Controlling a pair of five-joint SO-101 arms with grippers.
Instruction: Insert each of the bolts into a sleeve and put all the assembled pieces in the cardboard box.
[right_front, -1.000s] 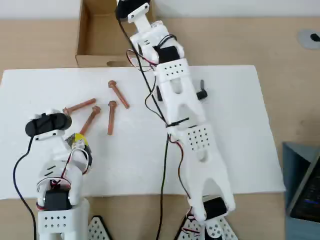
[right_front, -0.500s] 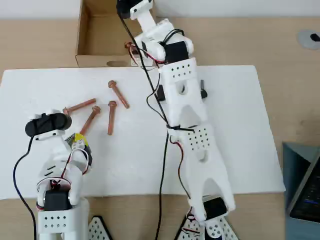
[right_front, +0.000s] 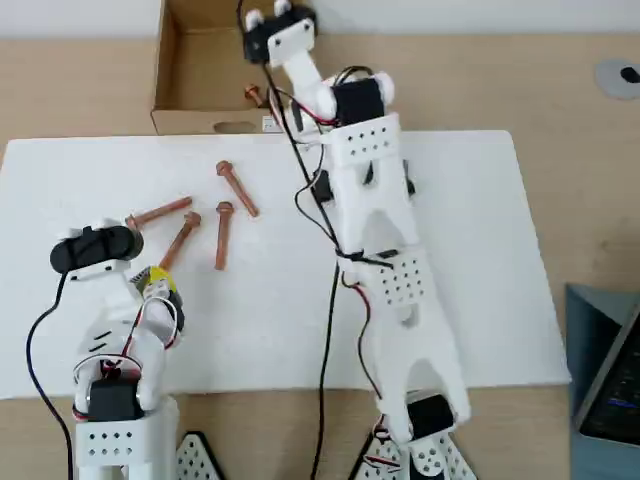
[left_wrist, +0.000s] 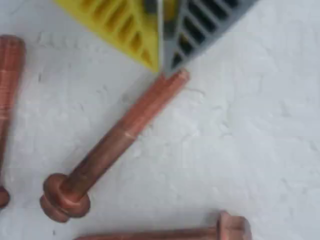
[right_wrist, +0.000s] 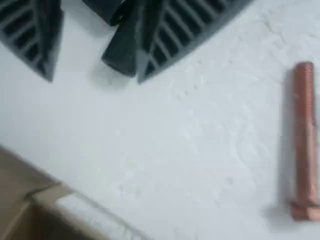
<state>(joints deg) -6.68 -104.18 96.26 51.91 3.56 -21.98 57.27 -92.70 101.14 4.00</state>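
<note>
Bolts (right_front: 222, 235), four in all, lie bare on the white mat (right_front: 470, 300), while one copper piece (right_front: 252, 95) seems to sit in the cardboard box (right_front: 166, 80). The left tool (left_wrist: 160, 67) is clenched empty at a bolt's threaded end, and the right tool (right_wrist: 92, 75) gapes near the box corner. Most of the job looks undone.

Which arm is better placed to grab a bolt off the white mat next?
Left: the left claw sits at a bolt, while the right claw is away by the cardboard box.

place: robotics lab bench | evidence: wooden desk (right_front: 80, 90), white mat (right_front: 250, 320)
</note>
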